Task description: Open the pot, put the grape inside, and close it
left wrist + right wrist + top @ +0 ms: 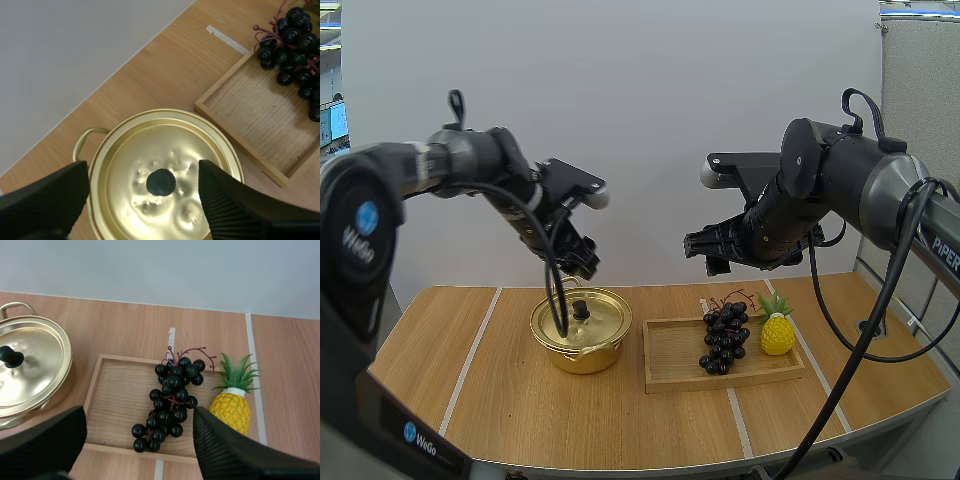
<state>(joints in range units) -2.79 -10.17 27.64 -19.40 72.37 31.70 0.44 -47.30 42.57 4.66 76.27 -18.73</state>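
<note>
Left gripper (142, 171) hangs wide open over the black knob (161, 182) on the pot lid (150, 142), so I'd drop straight, centred, then pinch.

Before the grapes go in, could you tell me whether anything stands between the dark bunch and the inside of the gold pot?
Yes: the round gold metal lid with its black knob sits on the gold pot, closing it.

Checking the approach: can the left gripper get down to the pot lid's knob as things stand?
Likely yes: the left gripper hangs open directly above the lid knob, with nothing between them.
</note>
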